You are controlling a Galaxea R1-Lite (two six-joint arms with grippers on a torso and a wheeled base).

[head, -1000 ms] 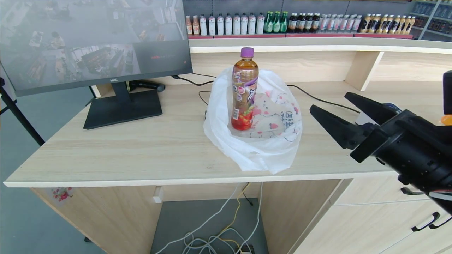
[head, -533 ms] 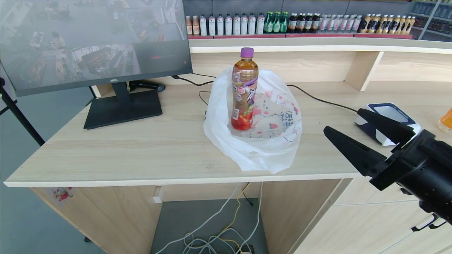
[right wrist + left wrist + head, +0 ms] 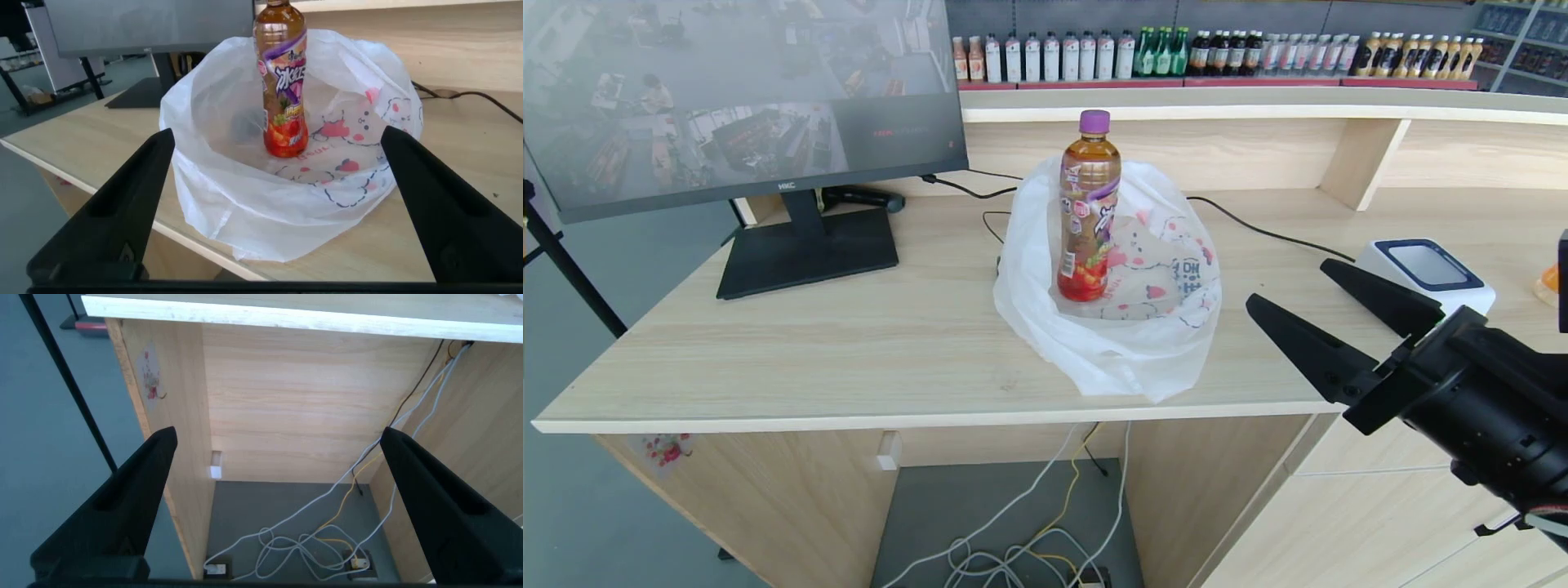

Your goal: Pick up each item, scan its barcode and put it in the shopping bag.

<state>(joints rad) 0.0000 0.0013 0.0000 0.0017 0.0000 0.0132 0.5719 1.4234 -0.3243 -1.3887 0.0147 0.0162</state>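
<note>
item: amber tea bottle with purple cap [image 3: 1088,212], upright inside white printed plastic shopping bag [image 3: 1127,359], unmoved
right black gripper [image 3: 1286,282]: released, empty; dips toward 5 o'clock, then returns to 4 o'clock of the bag
left black gripper [image 3: 278,437]: spread, empty, below pale wooden counter [image 3: 327,314]
judgement: bottle bagged, next item pending

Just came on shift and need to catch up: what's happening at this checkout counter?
A tea bottle with a purple cap stands upright inside the white plastic shopping bag on the light wooden counter, so that item looks bagged. The right gripper hangs open and empty beside the bag, close to the white and blue barcode scanner. The left gripper is open and empty, low down, facing the space under the counter. An orange item at the far right edge is possibly next.
</note>
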